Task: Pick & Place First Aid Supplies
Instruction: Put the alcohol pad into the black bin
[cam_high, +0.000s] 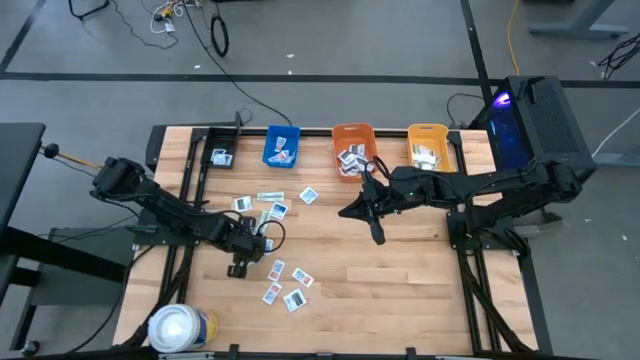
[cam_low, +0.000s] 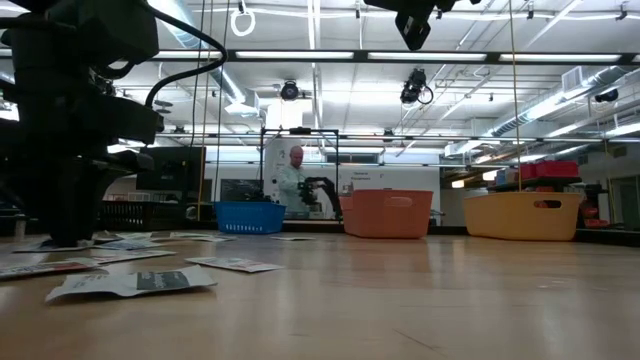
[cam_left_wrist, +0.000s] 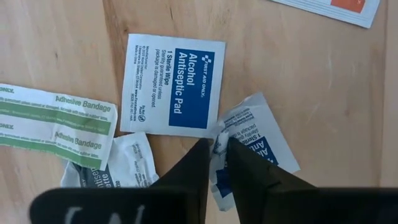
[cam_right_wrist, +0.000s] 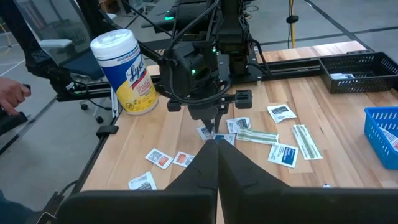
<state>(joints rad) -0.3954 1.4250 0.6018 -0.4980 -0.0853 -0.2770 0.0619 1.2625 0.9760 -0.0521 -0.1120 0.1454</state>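
The first aid supplies (cam_high: 285, 283) lie scattered on the left half of the worktop (cam_high: 400, 280), with some already in the blue bin (cam_high: 282, 146) and orange bin (cam_high: 352, 150). The left end effector (cam_left_wrist: 216, 146) is down among the packets, its fingers nipping the edge of a crumpled antiseptic packet (cam_left_wrist: 258, 140) beside a flat alcohol pad (cam_left_wrist: 172, 84). The step in hand looks like the pick. Next it calls for a firm pinch, a straight lift, then carriage to a bin. The right end effector (cam_high: 376, 234) hovers clenched and empty mid-worktop.
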